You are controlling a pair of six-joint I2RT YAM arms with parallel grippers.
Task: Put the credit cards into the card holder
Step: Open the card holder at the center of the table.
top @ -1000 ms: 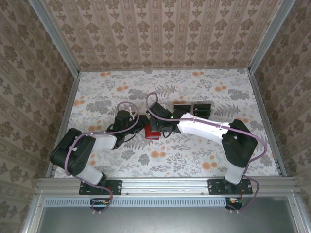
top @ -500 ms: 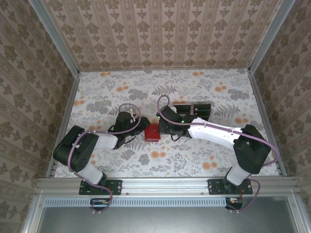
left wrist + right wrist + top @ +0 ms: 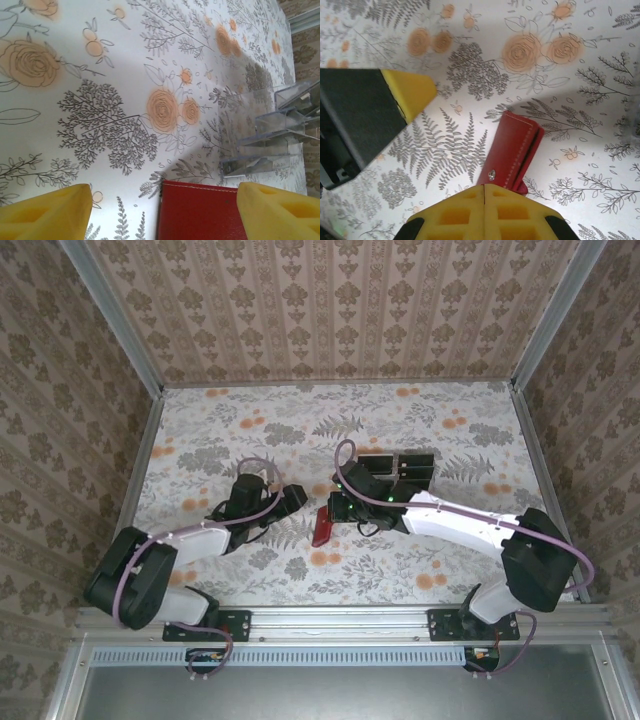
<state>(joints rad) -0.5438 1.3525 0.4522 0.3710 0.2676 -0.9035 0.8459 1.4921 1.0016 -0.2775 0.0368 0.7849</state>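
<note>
Card holder (image 3: 512,147): one, gripped by right pincer (image 3: 484,186).

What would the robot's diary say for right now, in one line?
left gripper open, near wallet | right gripper shut on wallet's end | wallet tilted up | cards behind it

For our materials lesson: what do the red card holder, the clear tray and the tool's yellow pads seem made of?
Card holder: probably leather or imitation, matte red, with stitched edges and a metal snap.
Tray: clear rigid plastic, glossy, see-through walls.
Pads: likely matte moulded foam or rubber, with recessed cells.
</note>
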